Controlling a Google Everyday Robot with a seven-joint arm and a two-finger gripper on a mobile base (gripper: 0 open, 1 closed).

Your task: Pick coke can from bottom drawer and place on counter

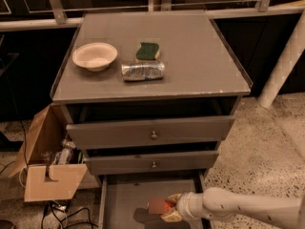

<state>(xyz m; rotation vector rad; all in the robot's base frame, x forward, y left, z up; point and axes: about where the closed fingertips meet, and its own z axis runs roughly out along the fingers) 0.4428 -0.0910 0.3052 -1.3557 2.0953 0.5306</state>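
The gripper (169,208) reaches in from the right, low in the open bottom drawer (123,193). Its fingers (174,197) pinch the right end of the coke can (156,205), which hangs above the drawer's floor. On the bench (195,56) above, a bowl (94,56), a green sponge (147,51) and a silver can (143,70) sit left of centre.

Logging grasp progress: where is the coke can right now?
Camera view, bottom centre: the coke can hangs above the open bottom drawer's floor, in the gripper reaching in from the right.
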